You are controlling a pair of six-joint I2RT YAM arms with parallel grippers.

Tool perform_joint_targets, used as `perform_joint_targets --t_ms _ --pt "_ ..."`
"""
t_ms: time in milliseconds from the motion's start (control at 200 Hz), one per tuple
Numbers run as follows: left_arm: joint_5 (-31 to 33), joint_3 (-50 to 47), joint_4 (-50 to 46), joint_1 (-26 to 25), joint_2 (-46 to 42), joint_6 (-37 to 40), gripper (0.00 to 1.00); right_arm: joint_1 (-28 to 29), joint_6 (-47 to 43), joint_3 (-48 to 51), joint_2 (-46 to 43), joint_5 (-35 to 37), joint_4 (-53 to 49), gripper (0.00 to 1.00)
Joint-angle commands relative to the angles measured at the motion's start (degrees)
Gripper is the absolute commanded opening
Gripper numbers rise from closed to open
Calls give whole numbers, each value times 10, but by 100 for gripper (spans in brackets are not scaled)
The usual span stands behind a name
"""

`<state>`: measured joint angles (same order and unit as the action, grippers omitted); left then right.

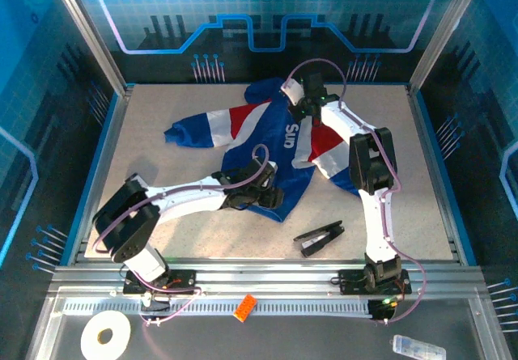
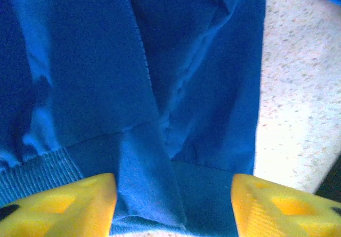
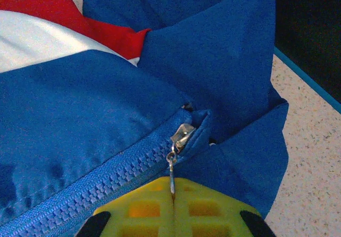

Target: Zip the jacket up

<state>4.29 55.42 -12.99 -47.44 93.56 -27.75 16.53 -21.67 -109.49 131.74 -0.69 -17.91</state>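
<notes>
The royal-blue jacket point(image 1: 279, 137) with red and white bands lies spread on the table, hood toward the back. My right gripper point(image 1: 298, 99) is at the collar end, shut on the metal zipper pull point(image 3: 172, 169); the slider point(image 3: 182, 135) sits at the top of the closed blue zipper teeth point(image 3: 96, 186). My left gripper point(image 1: 263, 192) is over the jacket's bottom hem point(image 2: 202, 194), open, its yellow fingers point(image 2: 69, 205) standing apart on either side of the blue fabric point(image 2: 160, 88) without pinching it.
A black tool point(image 1: 318, 238) lies on the table near the right arm's base. A white tape roll point(image 1: 106, 335), an orange piece point(image 1: 244, 307) and a clear packet point(image 1: 417, 347) rest on the front ledge. Frame posts and blue walls enclose the table.
</notes>
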Motion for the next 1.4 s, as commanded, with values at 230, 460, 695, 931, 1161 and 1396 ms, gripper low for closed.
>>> perform_joint_targets --t_ms 230,460,695,931,1161,1396 --pt "46 -11 -12 5 -50 33 4 7 -9 5 -43 -8 9 0" --pt "56 -76 -38 5 -148 22 0 7 -14 -1 -44 -5 2 0" --pt "31 -146 -71 2 -245 -21 0 8 -8 -8 -37 -5 -2 0" --pt "13 -180 -101 -9 -288 -49 0 13 -5 -17 -28 -5 -6 0" --pt "5 -193 -98 -13 -294 -57 0 17 -3 -27 -20 -3 -10 0" --pt "27 -175 -106 -12 -271 -52 20 24 8 -3 -42 2 -1 30"
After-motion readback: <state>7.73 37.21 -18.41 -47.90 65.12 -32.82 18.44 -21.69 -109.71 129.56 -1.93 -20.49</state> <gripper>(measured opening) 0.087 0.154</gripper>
